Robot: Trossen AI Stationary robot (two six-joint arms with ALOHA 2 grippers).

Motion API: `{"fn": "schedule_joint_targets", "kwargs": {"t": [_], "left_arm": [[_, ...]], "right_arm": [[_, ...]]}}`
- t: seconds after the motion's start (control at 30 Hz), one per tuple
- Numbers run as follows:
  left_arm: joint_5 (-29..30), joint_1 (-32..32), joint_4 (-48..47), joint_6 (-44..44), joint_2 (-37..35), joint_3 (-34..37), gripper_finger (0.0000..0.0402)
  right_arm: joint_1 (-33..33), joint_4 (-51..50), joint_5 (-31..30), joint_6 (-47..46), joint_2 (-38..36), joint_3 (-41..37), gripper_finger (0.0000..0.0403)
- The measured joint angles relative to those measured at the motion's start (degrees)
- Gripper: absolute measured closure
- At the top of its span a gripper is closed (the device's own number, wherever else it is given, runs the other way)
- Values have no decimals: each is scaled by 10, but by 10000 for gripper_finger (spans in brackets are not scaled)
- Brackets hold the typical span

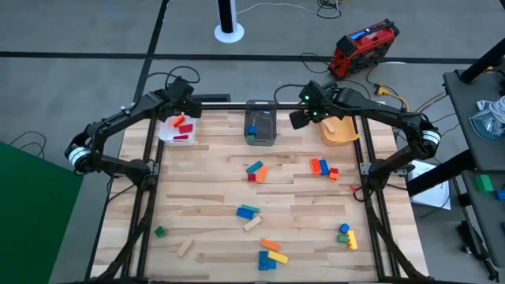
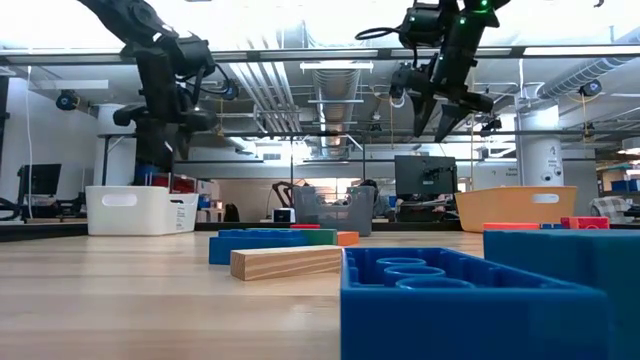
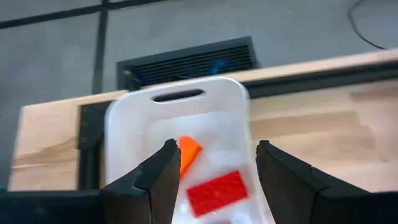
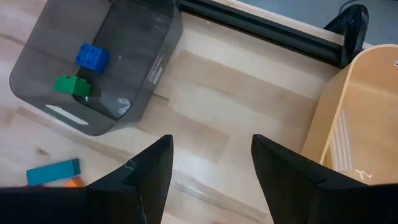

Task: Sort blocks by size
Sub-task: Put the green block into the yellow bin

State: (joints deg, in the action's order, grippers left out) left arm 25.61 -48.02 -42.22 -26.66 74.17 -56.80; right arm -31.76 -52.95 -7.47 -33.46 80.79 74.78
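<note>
Several blocks lie scattered on the wooden table (image 1: 205,189): a teal and orange pair (image 1: 256,170), an orange-blue-red group (image 1: 323,168), a blue one (image 1: 247,211), a wooden bar (image 1: 184,248), a green cube (image 1: 160,231). The white bin (image 1: 177,129) holds a red block (image 3: 216,191) and an orange block (image 3: 188,152). The grey bin (image 4: 93,62) holds a blue block (image 4: 92,56) and a green block (image 4: 71,84). My left gripper (image 3: 211,180) hangs open above the white bin. My right gripper (image 4: 211,174) hangs open between the grey bin and the orange bin (image 1: 341,130).
The three bins stand along the table's far edge. More blocks lie near the front right: a green, blue and yellow cluster (image 1: 346,236) and an orange, yellow and blue cluster (image 1: 271,254). A black frame rail (image 1: 237,105) runs behind the bins.
</note>
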Motion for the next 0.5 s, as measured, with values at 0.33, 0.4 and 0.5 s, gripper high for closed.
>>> {"fn": "schedule_joint_targets", "kwargs": {"t": [0.33,0.4,0.5], "left_arm": [[-59,131,-8,-23,0,0,218],[-76,174,-8,0,0,0,220],[-107,241,-8,46,0,0,223]], "right_arm": [[53,-11,4,-26,0,0,195],[67,-16,4,-28,0,0,195],[83,-33,4,-34,0,0,195]]}}
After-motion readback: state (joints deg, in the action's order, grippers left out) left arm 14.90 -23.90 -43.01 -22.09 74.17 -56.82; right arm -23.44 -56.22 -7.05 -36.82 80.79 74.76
